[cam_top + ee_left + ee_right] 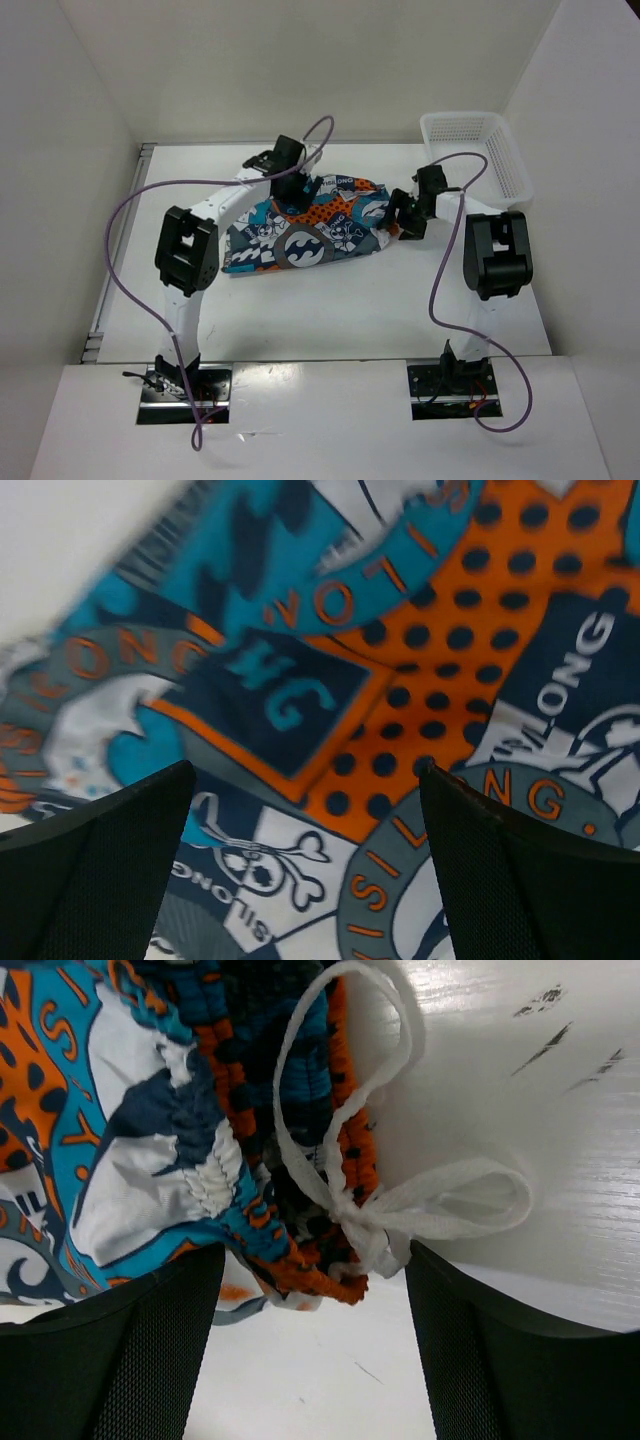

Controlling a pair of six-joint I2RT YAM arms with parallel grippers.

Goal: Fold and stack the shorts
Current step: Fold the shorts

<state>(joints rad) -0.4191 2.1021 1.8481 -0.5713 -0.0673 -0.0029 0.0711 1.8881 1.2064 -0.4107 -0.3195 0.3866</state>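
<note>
While both arms hover low over the cloth, the shorts [300, 235] lie mid-worktop [330, 310] in a compact patch, per the top cam. The L tool [290, 188] sits over the fabric's far edge. The R tool [402, 215] is at its right end, nr the white mesh basket [478, 150], which stands apart in the far right corner. Neither arm lifts any cloth. With one arm at each side, the spread looks set for working 2 parts of the garment at once.

L wrist cam: the L tool [307, 775] stands wide open, w/ nothing between its fingers. The print (orange dots, skull, grey ring logos) fills the view below, w/ a strip of bare worktop top left. Whether the tips touch the cloth, cannot tell.

R wrist cam: the R tool [315, 1255] is parted too, gripping nothing. Beneath the gap lie the gathered waistband [300, 1110] and the white drawstring bow [400, 1210], its loops spilling onto bare worktop. So the waist end faces right, prob. why the R arm works here: the thick elastic edge offers a firmer hold for the next fold. The loose cord could snag a finger.
</note>
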